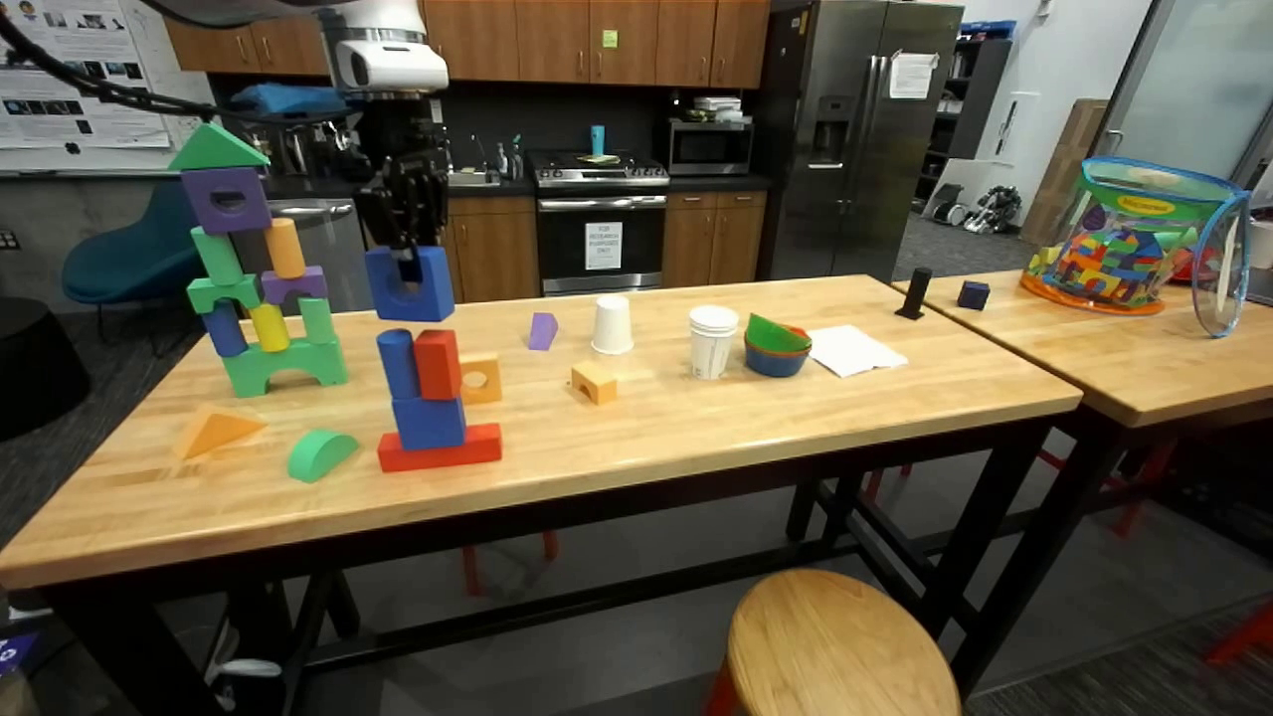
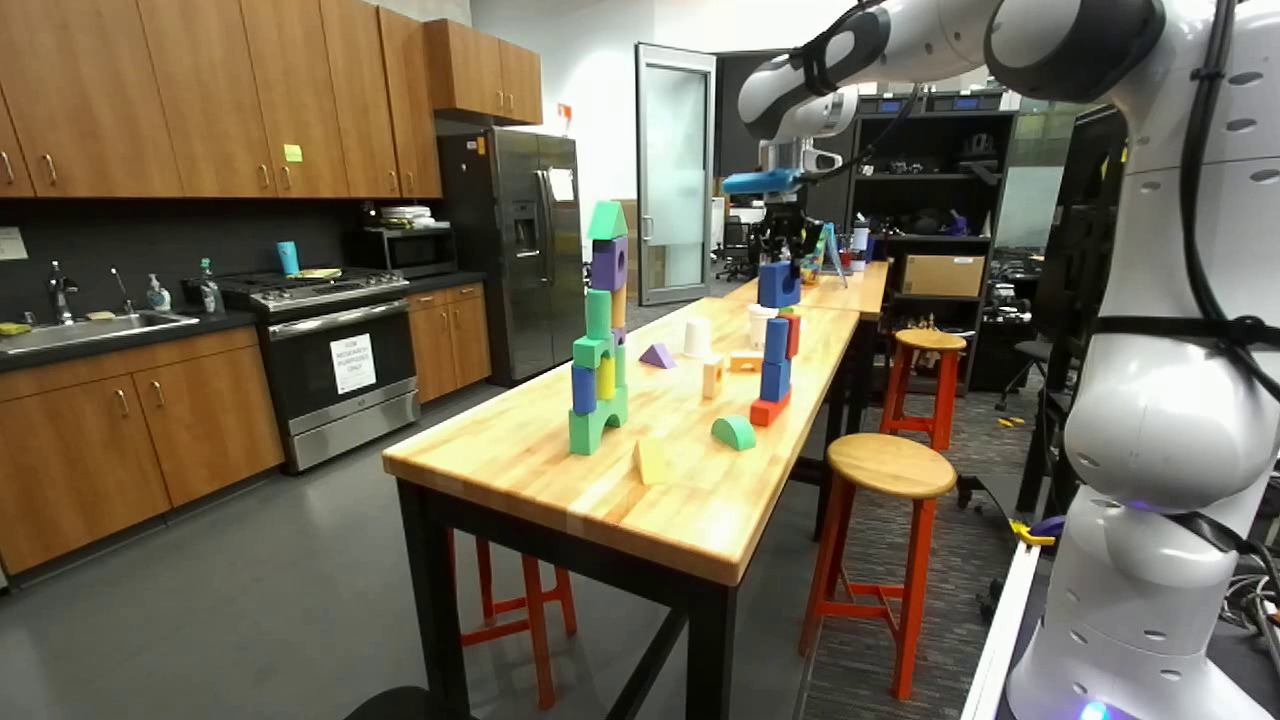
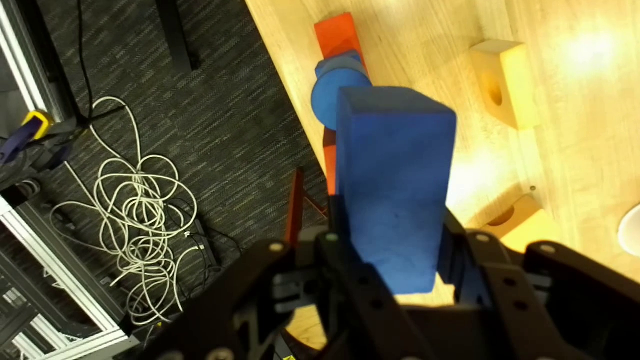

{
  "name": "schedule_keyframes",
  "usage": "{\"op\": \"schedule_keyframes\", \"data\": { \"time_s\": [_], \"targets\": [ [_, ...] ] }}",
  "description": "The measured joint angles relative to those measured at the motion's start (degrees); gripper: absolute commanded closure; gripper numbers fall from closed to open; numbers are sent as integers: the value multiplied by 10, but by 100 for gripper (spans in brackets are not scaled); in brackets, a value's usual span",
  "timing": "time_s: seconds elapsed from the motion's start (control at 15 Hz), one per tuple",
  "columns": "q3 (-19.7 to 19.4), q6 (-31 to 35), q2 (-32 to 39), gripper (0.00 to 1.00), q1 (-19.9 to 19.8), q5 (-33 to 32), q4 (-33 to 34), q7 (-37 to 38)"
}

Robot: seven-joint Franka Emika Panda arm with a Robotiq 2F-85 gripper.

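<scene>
A blue block (image 1: 410, 306) with a rounded opening in it is held by my gripper (image 3: 392, 212), whose fingers press on two opposite sides. In both exterior views the block hangs just above a small stack, with a thin gap between. That stack has a blue cylinder (image 1: 398, 364) and a red block (image 1: 439, 365) standing side by side on a blue block (image 1: 430, 425), over a long red block (image 1: 441, 449). From the wrist view, the cylinder's round top (image 3: 332, 95) shows beyond the held block, which hides most of the stack.
A taller tower (image 2: 598, 315) topped by a green triangle stands nearby. Around the stack lie a green half-round (image 1: 323, 455), an orange wedge (image 1: 217, 431), yellow-orange blocks (image 1: 595, 382) and a purple piece (image 1: 542, 331). White cups (image 1: 712, 343) and bowls (image 1: 776, 360) stand farther along the table.
</scene>
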Motion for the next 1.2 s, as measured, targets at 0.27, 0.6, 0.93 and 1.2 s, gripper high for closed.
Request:
{"op": "schedule_keyframes", "data": {
  "time_s": [0.27,0.6,0.93,1.2],
  "targets": [
    [-1,0,0,85,0,-8,0,0],
    [-1,0,0,85,0,-8,-2,0],
    [-1,-1,0,85,0,-8,-4,0],
    [-1,-1,1,85,0,-8,-7,0]
  ]
}}
